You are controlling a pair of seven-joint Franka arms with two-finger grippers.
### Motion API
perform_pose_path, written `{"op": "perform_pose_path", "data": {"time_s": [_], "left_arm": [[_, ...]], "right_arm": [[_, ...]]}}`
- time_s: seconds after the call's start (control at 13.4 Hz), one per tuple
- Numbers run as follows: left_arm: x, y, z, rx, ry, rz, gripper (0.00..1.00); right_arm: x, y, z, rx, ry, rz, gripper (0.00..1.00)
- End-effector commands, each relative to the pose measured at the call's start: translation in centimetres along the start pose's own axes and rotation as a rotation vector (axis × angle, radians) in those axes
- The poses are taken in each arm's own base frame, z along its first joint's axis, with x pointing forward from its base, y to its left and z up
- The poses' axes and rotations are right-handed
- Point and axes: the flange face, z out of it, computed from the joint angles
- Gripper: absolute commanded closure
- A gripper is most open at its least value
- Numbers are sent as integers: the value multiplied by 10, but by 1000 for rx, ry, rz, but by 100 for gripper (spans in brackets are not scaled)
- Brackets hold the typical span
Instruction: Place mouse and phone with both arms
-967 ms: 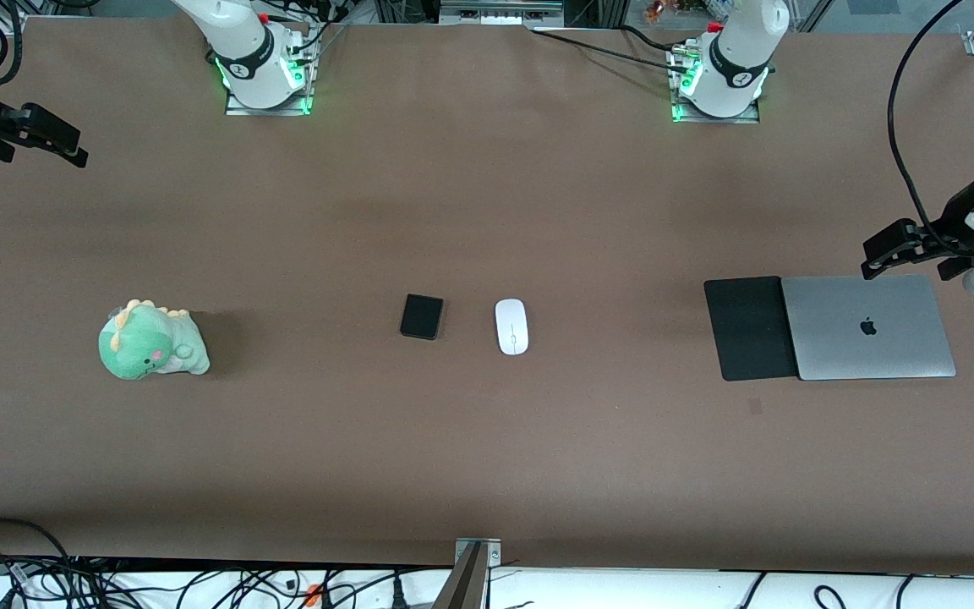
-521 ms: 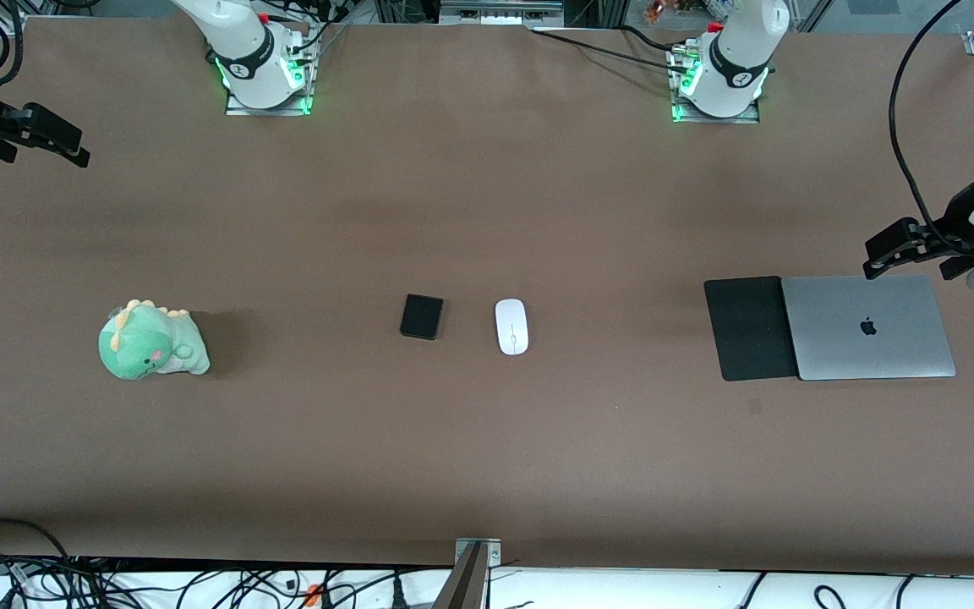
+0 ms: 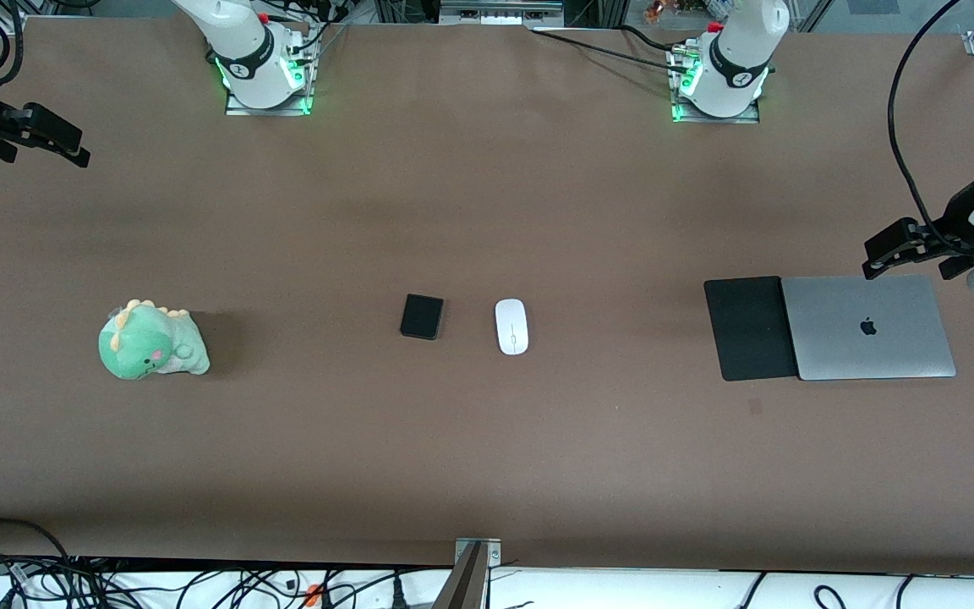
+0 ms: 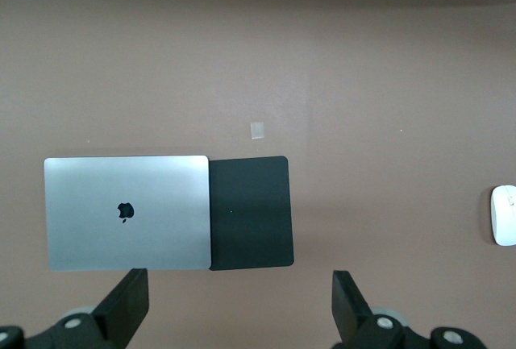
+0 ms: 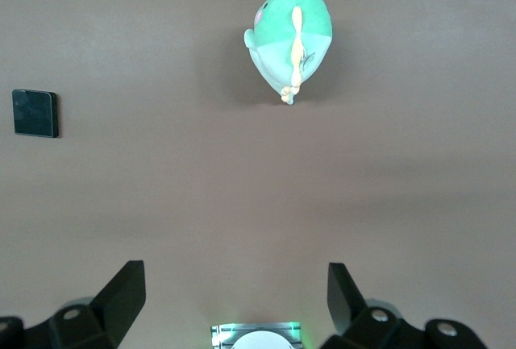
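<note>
The white mouse [image 3: 511, 326] lies at the middle of the table, with the small black phone [image 3: 422, 316] beside it toward the right arm's end. The mouse shows at the edge of the left wrist view [image 4: 504, 215], the phone in the right wrist view [image 5: 35, 113]. My left gripper [image 3: 878, 255] is open and empty, up in the air over the table by the laptop's edge at the left arm's end. My right gripper [image 3: 64, 144] is open and empty, high over the table at the right arm's end. Both are well away from the mouse and phone.
A closed silver laptop [image 3: 867, 327] lies at the left arm's end with a black mouse pad [image 3: 749, 328] against its side toward the middle. A green plush dinosaur [image 3: 151, 340] sits toward the right arm's end. Cables [image 3: 199, 584] run off the table's near edge.
The left gripper has not moved. The mouse, the phone and the right gripper have not moved.
</note>
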Motion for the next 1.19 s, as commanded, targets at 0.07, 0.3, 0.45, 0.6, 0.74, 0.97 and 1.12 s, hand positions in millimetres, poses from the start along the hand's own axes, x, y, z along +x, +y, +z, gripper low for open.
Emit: {"op": "perform_pose_path", "data": {"time_s": [0.07, 0.3, 0.45, 0.6, 0.74, 0.97, 1.12], "left_arm": [[-3, 4, -10, -34, -2, -17, 0], [-3, 5, -3, -33, -17, -108, 0], [-4, 6, -5, -32, -23, -118, 0], [-5, 9, -6, -32, -27, -114, 0], [-6, 10, -5, -32, -34, -111, 0], [-8, 12, -3, -53, -53, -112, 0], [-8, 12, -2, -54, -54, -112, 0]], "right_arm": [[-1, -2, -7, 16, -2, -6, 0], [0, -1, -7, 17, 4, -6, 0], [-2, -2, -8, 16, -1, -1, 0], [-2, -2, -8, 18, -1, -1, 0], [-2, -2, -8, 18, 1, 0, 0], [-1, -2, -8, 18, 2, 0, 0], [-2, -2, -8, 18, -1, -6, 0]]}}
